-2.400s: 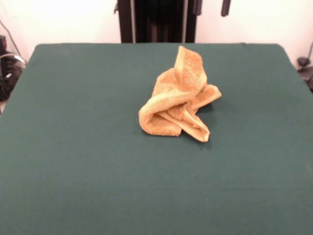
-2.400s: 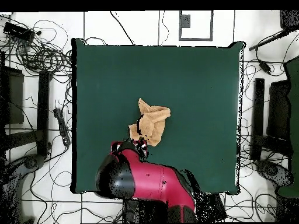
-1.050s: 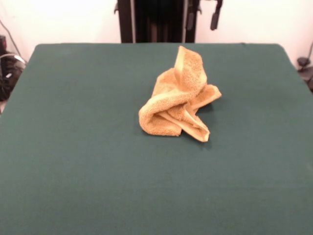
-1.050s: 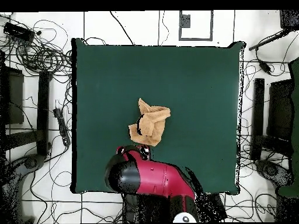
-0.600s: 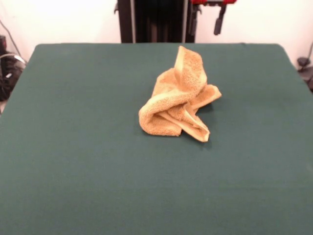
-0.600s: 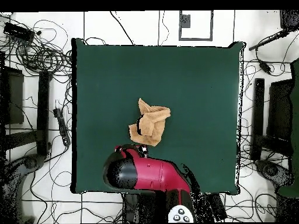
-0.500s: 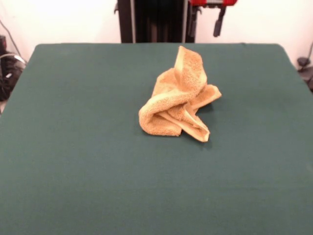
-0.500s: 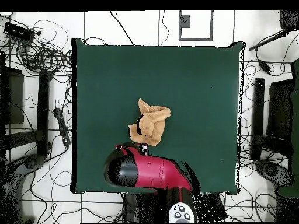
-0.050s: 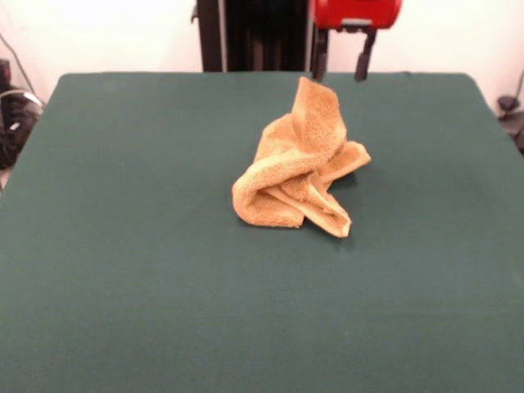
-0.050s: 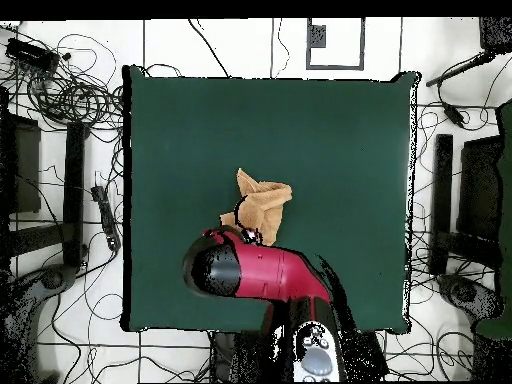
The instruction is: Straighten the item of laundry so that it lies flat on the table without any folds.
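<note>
- A golden-orange towel (image 9: 299,164) sits crumpled in a heap near the middle of the green desk (image 9: 123,246), slightly toward the far side, with one corner standing up in a peak.
- The robot's gripper (image 9: 337,59) hangs above the desk, just behind the towel's peak and not touching it; its two dark fingers (image 9: 360,59) are spread apart and hold nothing.
- The straightening looks barely begun: the towel is bunched with many folds, and every one remains to be spread flat.

You're looking at the arm (image 10: 262,277) covering part of the crumpled towel (image 10: 262,208) lying mid-table (image 10: 330,130).
</note>
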Available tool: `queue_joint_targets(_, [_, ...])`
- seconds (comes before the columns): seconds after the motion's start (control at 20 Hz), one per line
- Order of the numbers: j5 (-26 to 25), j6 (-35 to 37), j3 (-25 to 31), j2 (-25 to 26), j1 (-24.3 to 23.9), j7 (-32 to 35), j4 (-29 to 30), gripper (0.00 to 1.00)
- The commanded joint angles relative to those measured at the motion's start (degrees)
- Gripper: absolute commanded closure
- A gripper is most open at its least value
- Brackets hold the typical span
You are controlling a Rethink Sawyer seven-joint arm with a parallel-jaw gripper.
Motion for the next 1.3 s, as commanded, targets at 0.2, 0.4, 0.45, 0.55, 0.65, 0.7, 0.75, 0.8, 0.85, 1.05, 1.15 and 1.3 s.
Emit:
queue_joint_targets(0.2, [4.3,8.8,4.0,5.6,4.2,11.2,-12.7,0.00])
queue_joint_targets(0.4, [5.0,8.7,3.8,6.5,4.6,11.7,-13.8,0.00])
queue_joint_targets(0.45, [5.0,8.9,3.7,6.6,4.8,11.6,-14.0,0.00])
queue_joint_targets(0.55, [5.0,9.0,3.3,6.7,5.3,11.8,-14.2,0.00])
queue_joint_targets(0.65, [5.1,8.5,3.1,6.4,5.5,11.9,-13.6,0.00])
queue_joint_targets(0.7, [5.1,8.3,3.2,6.3,5.3,11.7,-13.3,0.00])
queue_joint_targets(0.75, [5.3,8.0,3.3,6.2,5.1,11.7,-13.0,0.00])
queue_joint_targets(0.8, [5.4,7.9,3.4,6.2,4.9,11.8,-12.7,0.00])
queue_joint_targets(0.85, [5.5,7.7,3.5,6.2,4.8,11.7,-12.6,0.00])
queue_joint_targets(1.05, [5.7,7.5,3.7,6.3,4.5,11.4,-12.3,0.00])
queue_joint_targets(1.15, [5.8,7.9,3.6,6.3,4.6,11.3,-12.5,0.00])
queue_joint_targets(1.3, [5.9,7.9,3.4,6.4,4.7,11.3,-12.5,0.00])
